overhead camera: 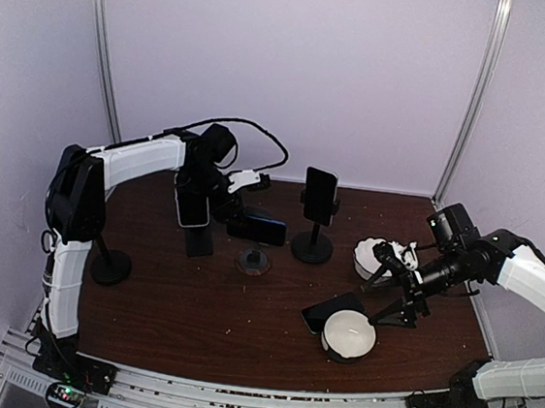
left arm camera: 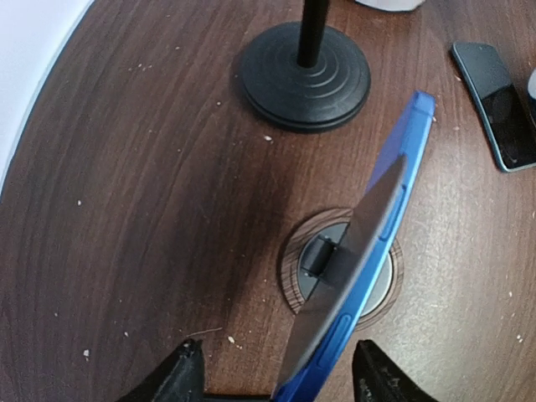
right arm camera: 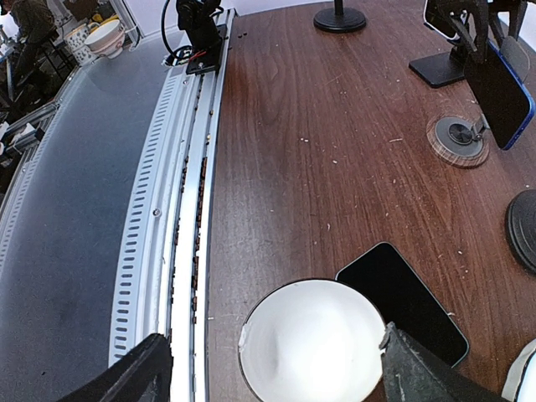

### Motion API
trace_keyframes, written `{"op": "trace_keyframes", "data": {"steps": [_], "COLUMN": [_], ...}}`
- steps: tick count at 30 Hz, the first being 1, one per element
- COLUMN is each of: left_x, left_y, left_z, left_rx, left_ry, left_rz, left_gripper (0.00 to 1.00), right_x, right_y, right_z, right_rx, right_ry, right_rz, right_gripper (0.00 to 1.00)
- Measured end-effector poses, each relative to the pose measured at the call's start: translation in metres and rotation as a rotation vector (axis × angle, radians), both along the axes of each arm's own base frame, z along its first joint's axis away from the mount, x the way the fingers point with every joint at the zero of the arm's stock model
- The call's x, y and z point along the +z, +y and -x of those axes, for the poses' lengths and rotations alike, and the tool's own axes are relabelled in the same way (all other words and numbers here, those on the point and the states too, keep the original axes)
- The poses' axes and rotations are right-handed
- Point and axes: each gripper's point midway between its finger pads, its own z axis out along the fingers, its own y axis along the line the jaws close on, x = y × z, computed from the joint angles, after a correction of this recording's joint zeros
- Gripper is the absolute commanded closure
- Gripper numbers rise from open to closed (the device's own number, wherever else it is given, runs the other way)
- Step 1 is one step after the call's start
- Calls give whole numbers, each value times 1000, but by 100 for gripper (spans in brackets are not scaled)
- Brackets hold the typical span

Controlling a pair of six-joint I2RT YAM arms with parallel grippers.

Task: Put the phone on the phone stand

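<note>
My left gripper (overhead camera: 241, 209) is opening around a blue phone (overhead camera: 260, 228) in the air, edge-on. In the left wrist view the phone (left arm camera: 373, 243) slants up from between my fingers (left arm camera: 180, 377), straight above a small round wooden stand with a black clip (left arm camera: 311, 255). That stand sits on the table at centre (overhead camera: 254, 261) and also shows in the right wrist view (right arm camera: 456, 138), with the phone (right arm camera: 502, 92) above it. My right gripper (overhead camera: 396, 297) is open and empty, its fingers either side of a white bowl (right arm camera: 310, 343).
A black stand with a round base (overhead camera: 312, 245) holds another phone (overhead camera: 319, 194). A white-edged phone (overhead camera: 192, 202) leans on a flat black stand. A dark phone (overhead camera: 331, 311) lies flat by the white bowl (overhead camera: 348, 335). A bare pole stand (overhead camera: 110, 267) is at the left. A white cup (overhead camera: 376, 257) is at the right.
</note>
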Motion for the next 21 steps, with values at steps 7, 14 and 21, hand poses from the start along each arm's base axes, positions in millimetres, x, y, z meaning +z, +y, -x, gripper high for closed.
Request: {"op": "trace_keyframes", "data": {"steps": [7, 14, 21], "left_x": [3, 16, 61], "left_y": [-1, -1, -5], "left_z": [-6, -9, -7], "left_rx": [30, 50, 61], "left_ry": [-14, -46, -138], "left_rz": [7, 34, 76], "left_gripper": [2, 2, 2], "right_x": [0, 0, 0], "right_y": [0, 0, 0], "right_z": [0, 0, 0], "right_rx": [1, 1, -2], "right_ry": [1, 3, 5], "right_rz": [0, 0, 1], "right_gripper": [12, 12, 11]}}
